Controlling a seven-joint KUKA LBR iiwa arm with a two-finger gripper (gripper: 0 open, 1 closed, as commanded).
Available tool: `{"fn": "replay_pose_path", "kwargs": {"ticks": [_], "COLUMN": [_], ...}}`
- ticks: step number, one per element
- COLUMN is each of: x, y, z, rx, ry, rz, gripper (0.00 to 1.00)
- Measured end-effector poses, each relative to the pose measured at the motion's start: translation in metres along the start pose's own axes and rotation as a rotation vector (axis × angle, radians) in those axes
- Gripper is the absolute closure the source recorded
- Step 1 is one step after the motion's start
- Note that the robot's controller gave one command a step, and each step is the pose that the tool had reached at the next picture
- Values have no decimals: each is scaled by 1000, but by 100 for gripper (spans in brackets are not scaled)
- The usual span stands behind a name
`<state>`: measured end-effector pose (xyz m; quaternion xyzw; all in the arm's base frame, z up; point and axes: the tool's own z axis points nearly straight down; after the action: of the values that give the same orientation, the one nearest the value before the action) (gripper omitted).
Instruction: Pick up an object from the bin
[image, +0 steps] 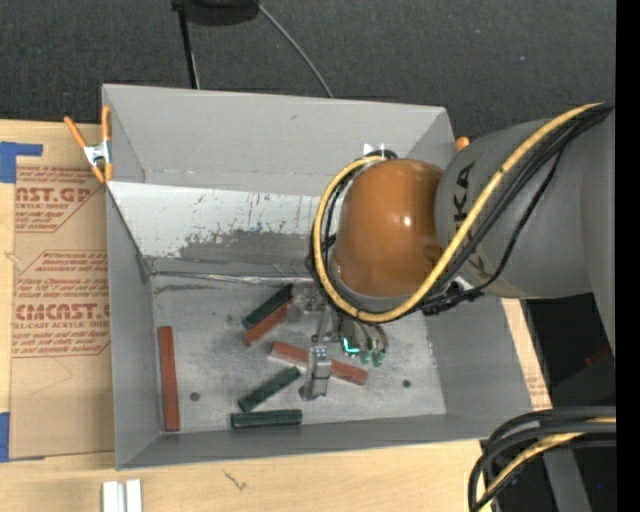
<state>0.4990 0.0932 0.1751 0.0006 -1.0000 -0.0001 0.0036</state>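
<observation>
Bar, reddish-brown, flat and narrow, lies about mid-floor in the bin. Its long axis runs nearly level across the view, with the left end a little nearer the back wall than the right end.

Gripper sits low over the bar's middle, and both bar ends stick out to either side of it. Contact is not confirmed. Cannot tell whether the gripper is apart or together, as the tool is seen end-on under the wrist.

Judgement: no sideways travel is needed. The coming move is down and across the bar's short width.

Neighbours, all placed from the bar:
- Dark green stick is just beside it on the front side. Its upper end is at the gripper and it slants away to the front-left, so it could get caught up in a grasp.
- Second dark green stick lies beyond that, along the front wall.
- Green-and-red pair lies near, on the back side.
- Long red strip is well apart, by the left wall.

Hidden: the bar's midsection under the gripper, and the floor to the bar's back-right under the orange cover.
</observation>
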Motion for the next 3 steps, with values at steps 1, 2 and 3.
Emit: {"fn": "replay_pose_path", "kwargs": {"ticks": [1,2,3], "x": [-2,-42,-42], "y": [0,-2,-2], "z": [-4,101,101], "rx": [-1,0,0], "ry": [-7,-3,-3], "rz": [1,-87,-86], "gripper": [0,100,100]}}
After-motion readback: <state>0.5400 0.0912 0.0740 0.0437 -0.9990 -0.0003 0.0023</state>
